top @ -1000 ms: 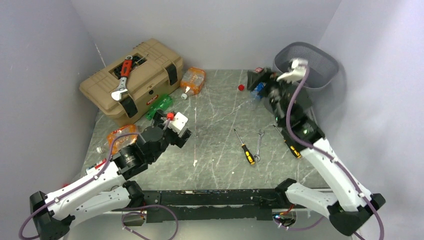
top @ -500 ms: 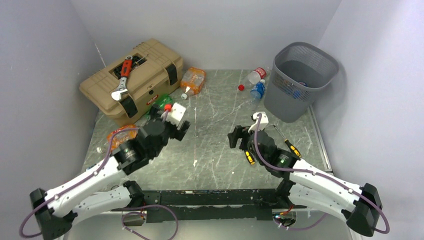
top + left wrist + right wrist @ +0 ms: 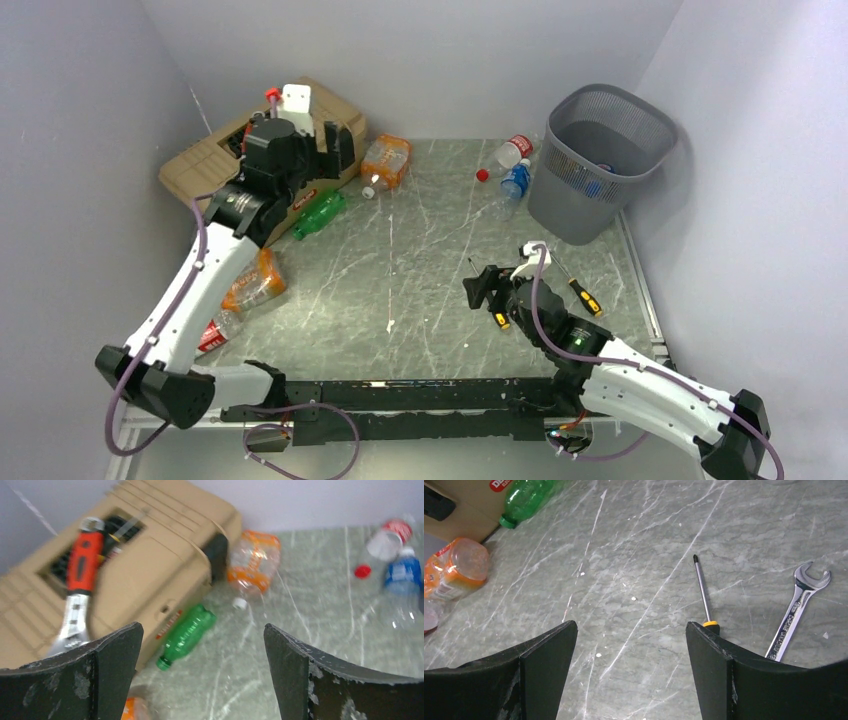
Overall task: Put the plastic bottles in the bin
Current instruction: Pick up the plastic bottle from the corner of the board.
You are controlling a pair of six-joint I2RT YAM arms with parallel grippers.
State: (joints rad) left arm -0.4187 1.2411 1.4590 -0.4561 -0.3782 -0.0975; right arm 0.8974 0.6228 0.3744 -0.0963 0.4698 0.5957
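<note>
Both hands released; I see nothing held.
Left hand (image 3: pixel 202 630) by toolbox (image 3: pixel 155 560); right hand (image 3: pixel 631 630) over surface (image 3: pixel 430 210); green bottle (image 3: pixel 318 213) outside bin (image 3: pixel 575 205).

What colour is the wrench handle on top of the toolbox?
The wrench handle is red, best seen in the left wrist view.

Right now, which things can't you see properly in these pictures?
- Inside the bin: top view, its mesh wall hides the contents; only something blue shows.
- Toolbox: top view, the left arm covers much of it.
- Screwdriver handle: right wrist view, the right claw covers most of it.
- Orange bottle label: left wrist view, too blurred to read.
</note>
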